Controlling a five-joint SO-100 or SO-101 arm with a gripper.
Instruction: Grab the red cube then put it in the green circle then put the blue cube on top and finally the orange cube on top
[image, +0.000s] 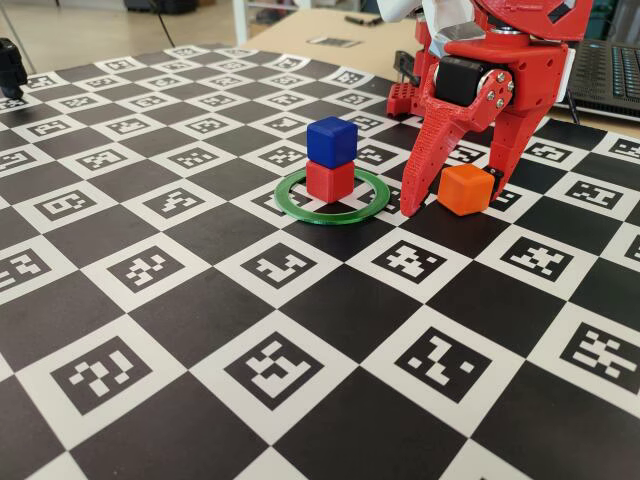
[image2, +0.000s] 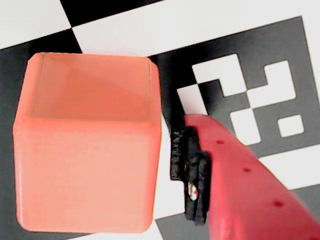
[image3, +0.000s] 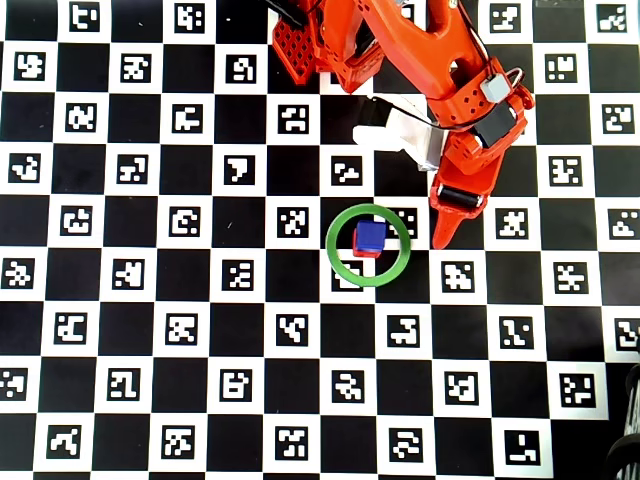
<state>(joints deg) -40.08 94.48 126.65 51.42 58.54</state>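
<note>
The gripper (image: 455, 200) has its jaws spread around the orange cube (image: 466, 189), not pinching it

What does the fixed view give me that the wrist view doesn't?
Only the fixed view shows the blue cube stacked on the red cube inside the green circle, and both fingers of the gripper open, astride the orange cube. Only the wrist view shows the gap between the cube's side and one finger's black pad. Both show the orange cube on the checkered mat.
</note>
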